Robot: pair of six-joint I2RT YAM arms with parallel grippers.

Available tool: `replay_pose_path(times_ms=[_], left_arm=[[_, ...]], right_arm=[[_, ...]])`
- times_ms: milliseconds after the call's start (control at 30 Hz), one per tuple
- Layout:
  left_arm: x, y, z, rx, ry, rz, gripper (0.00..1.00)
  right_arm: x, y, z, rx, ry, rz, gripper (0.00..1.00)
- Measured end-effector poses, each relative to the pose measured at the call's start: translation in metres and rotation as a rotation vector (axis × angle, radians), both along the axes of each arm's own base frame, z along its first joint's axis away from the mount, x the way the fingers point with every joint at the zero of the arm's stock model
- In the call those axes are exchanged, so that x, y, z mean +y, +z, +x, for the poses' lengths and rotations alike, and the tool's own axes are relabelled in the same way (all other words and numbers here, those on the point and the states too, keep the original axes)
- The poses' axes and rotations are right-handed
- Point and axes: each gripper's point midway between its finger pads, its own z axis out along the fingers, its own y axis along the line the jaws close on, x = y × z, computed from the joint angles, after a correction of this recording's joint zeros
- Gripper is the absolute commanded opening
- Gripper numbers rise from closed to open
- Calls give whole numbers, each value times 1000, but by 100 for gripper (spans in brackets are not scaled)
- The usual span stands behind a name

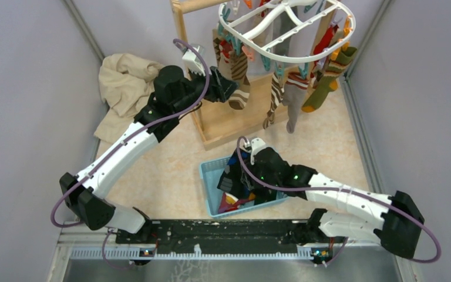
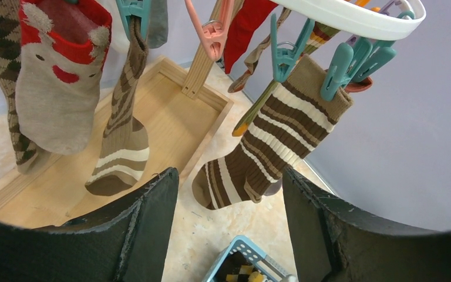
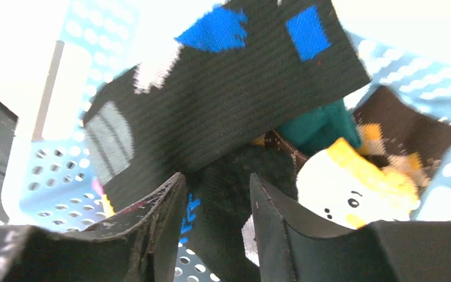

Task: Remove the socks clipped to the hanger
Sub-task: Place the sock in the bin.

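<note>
The white oval hanger (image 1: 305,59) hangs at the top with several socks (image 1: 323,82) clipped under it; its rim also shows in the left wrist view (image 2: 352,14). My left gripper (image 1: 220,85) is open and empty, its jaws (image 2: 229,176) just short of a brown-and-white striped sock (image 2: 270,141) held by teal clips (image 2: 285,56). A grey sock with a red face (image 2: 59,88) and a tan striped sock (image 2: 120,135) hang to its left. My right gripper (image 1: 235,176) is down in the blue basket (image 1: 208,170), jaws (image 3: 214,179) parted around a black sock with blue squares (image 3: 229,94).
The light wooden stand (image 1: 235,117) carries the hanger, its base tray under the socks. A beige cloth (image 1: 123,82) lies at the back left. The basket (image 3: 53,176) holds several loose socks, one a snowman face (image 3: 352,182). Grey walls close both sides.
</note>
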Motion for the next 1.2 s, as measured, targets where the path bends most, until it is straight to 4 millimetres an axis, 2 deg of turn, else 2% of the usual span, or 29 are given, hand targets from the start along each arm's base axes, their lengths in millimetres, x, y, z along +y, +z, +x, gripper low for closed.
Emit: replay_pose_path(times_ms=[200, 300, 367, 567, 667, 800, 900, 1033, 1200], left_arm=[[0, 0, 0, 0, 2, 1, 72], [0, 0, 0, 0, 2, 1, 72], [0, 0, 0, 0, 2, 1, 72], [1, 0, 1, -2, 6, 3, 72], [1, 0, 1, -6, 9, 8, 72], [2, -1, 2, -10, 10, 12, 72], [2, -1, 2, -12, 14, 15, 72], [3, -2, 3, -18, 17, 24, 72], [5, -3, 4, -25, 26, 42, 73]], right_arm=[[13, 76, 20, -123, -28, 99, 51], [20, 91, 29, -155, -35, 115, 51], [27, 84, 34, -148, -35, 100, 51], [40, 27, 41, -72, -20, -9, 50], [42, -1, 36, -25, 1, -37, 50], [35, -23, 24, 16, 10, -47, 50], [32, -25, 20, 22, 21, -41, 49], [33, -15, 15, 21, 42, -16, 49], [26, -4, 8, 19, 55, -4, 56]])
